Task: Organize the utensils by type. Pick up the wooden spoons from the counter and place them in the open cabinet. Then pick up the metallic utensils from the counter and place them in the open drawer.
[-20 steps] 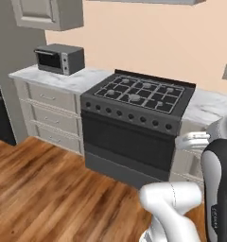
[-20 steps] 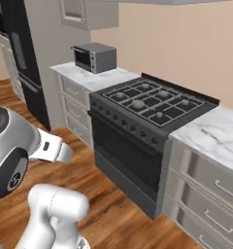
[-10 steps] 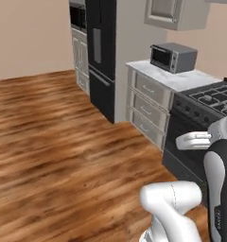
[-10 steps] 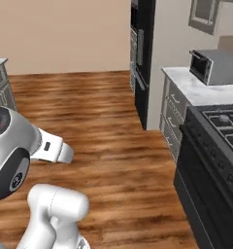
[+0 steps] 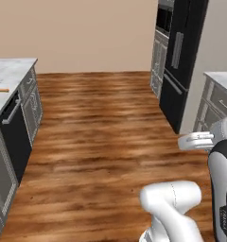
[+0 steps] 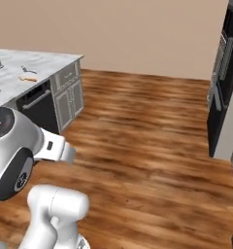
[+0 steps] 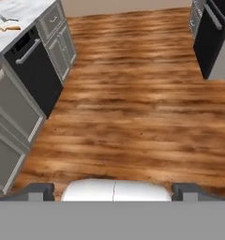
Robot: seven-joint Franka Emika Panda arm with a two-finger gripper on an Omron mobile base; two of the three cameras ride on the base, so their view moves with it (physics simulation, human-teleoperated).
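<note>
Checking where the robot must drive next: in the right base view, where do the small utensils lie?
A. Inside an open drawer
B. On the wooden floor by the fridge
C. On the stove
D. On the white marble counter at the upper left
D: the utensils lie on the white marble counter at the upper left of the right base view, above the dark dishwasher front.

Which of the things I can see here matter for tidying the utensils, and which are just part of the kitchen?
For the job:
- marble counter
- small utensils lying on it, too small to tell which kind
- gripper, open and empty

Just there:
- black dishwasher
- black fridge
- wooden floor
</note>
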